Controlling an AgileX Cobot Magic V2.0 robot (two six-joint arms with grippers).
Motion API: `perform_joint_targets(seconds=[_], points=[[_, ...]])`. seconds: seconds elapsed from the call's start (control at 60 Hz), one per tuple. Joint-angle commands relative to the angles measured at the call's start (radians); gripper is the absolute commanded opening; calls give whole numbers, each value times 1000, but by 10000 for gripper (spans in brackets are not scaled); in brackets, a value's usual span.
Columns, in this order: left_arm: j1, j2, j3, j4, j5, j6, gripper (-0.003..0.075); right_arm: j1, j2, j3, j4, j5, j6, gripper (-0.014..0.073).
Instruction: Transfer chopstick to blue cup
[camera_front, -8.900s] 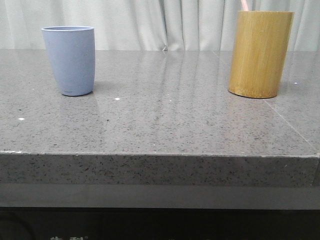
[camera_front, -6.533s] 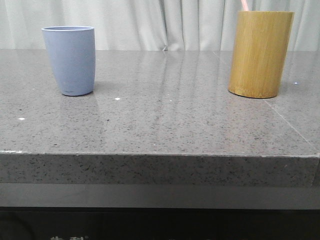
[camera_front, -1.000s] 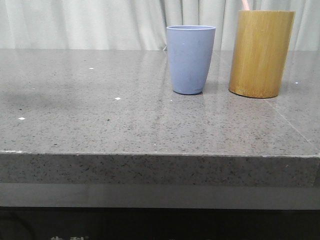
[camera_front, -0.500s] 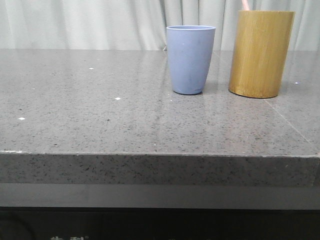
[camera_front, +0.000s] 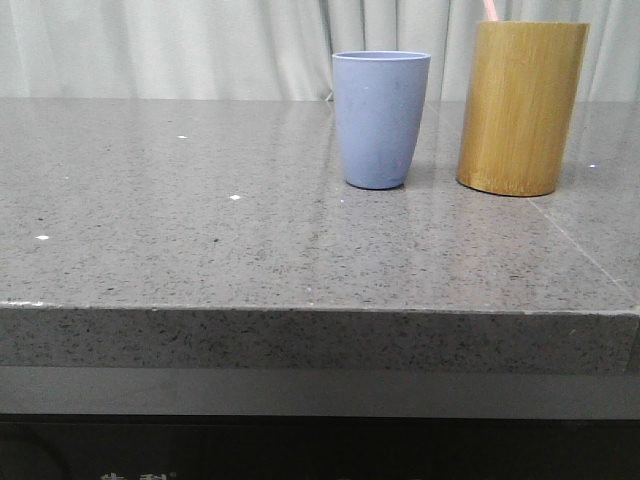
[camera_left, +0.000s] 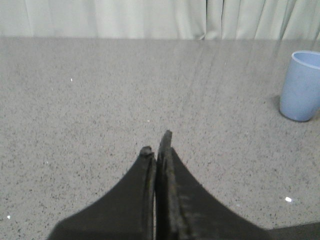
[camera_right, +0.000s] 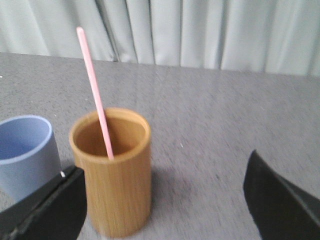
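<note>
The grey speckled table (camera_front: 250, 250) is seen from its front edge in the front view, with bare stone across the near and left parts. Farther back, at about 1 o'clock from the table's centre, the blue cup (camera_front: 381, 118) stands upright. Just beside it, toward 3 o'clock, the bamboo holder (camera_front: 521, 107) stands upright too — the two are near each other but apart. A short pink tip of the chopstick (camera_front: 489, 10) is seen above the holder's rim. Pale curtains (camera_front: 200, 45) hang behind the table.

In the left wrist view the left gripper (camera_left: 156, 145) is held low over bare table, its dark fingers pressed together with nothing between them. The blue cup (camera_left: 301, 86) is well apart from it, farther on and off to one side.

In the right wrist view the right gripper (camera_right: 165, 195) is spread wide, nothing held. The bamboo holder (camera_right: 111, 170) sits just ahead, close to one finger. The chopstick (camera_right: 95, 92) leans inside the holder, lower end hidden, upper end tilted out over the rim — toward the blue cup (camera_right: 25, 152) beside it.
</note>
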Motion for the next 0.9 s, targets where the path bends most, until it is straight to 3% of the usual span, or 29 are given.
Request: perform_joint_targets(seconds=[0.0, 0.35, 0.617, 0.717, 0.883], points=[[0, -20, -15, -15, -91, -8, -19, 46, 107, -125, -44, -114, -5, 643], [0, -25, -14, -15, -89, -8, -19, 147, 501, -503, -49, -122, -5, 643], [0, -25, -14, -15, -89, -8, -19, 146, 682, -640, -56, -115, -5, 640], [0, -25, -14, -15, -89, -8, -19, 146, 691, -645, -67, -112, -5, 535], [0, -25, -14, -15, -89, -8, -19, 146, 689, -645, -68, -112, -5, 223]])
